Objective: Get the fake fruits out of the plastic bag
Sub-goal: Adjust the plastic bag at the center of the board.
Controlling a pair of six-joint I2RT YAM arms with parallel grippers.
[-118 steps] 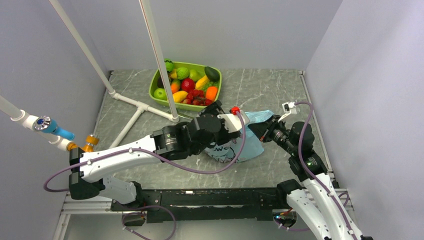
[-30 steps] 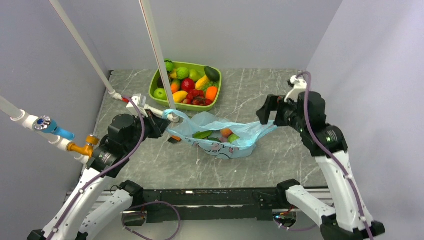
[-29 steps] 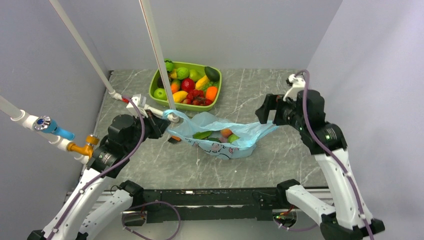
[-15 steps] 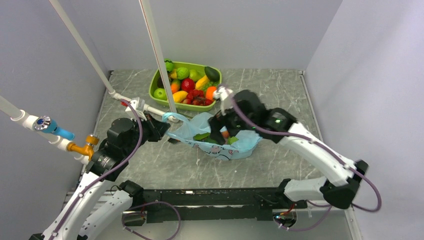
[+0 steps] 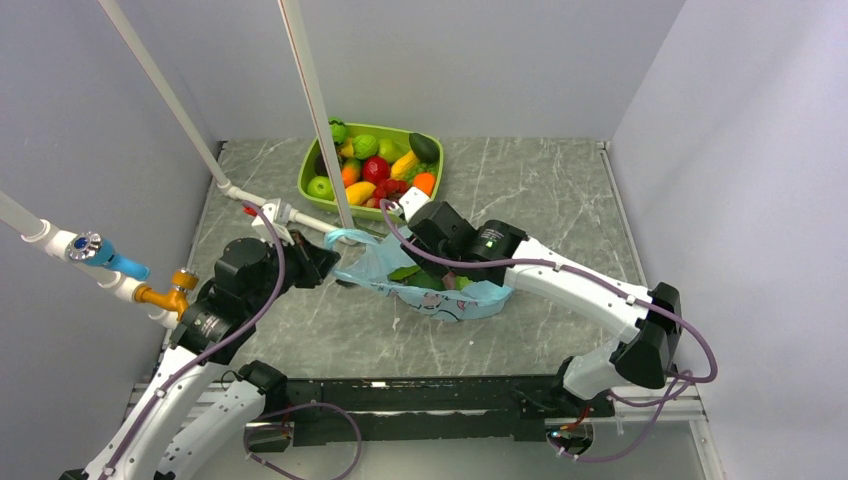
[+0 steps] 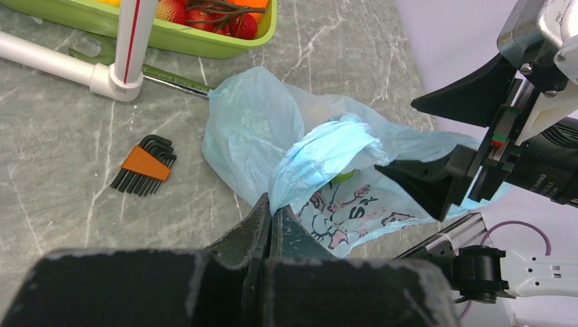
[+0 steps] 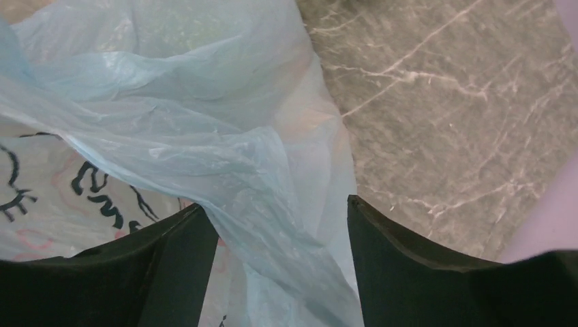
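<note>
Plastic bag (image 5: pixel 452 298), light blue with dark drawings: crumpled on the grey marbled bench (image 5: pixel 540 190), just in front of the lime-green tray (image 5: pixel 310 172), mouth spread open upward. Fake fruits (image 5: pixel 405 272): inside the bag, several green ones and a pinkish one showing through the mouth in the top view, any others hidden by film and arm; from the left wrist only a yellow-green sliver visible under a fold.

Left gripper (image 6: pixel 270 214): closed tight on a bunched fold of the bag's rim, at the end of the bag in front of the tray's left corner.

Right gripper (image 7: pixel 272 204): jaws apart, lowered to the bag's mouth in front of the tray's right end, a ridge of blue film running between the two fingers; contact with any fruit impossible to tell.

Orange-handled hex key set (image 6: pixel 143 167): flat on the bench in front of the tray's left part, near the bag, not touching it. White pipe foot (image 6: pixel 112 75): just in front of the tray's front wall.
</note>
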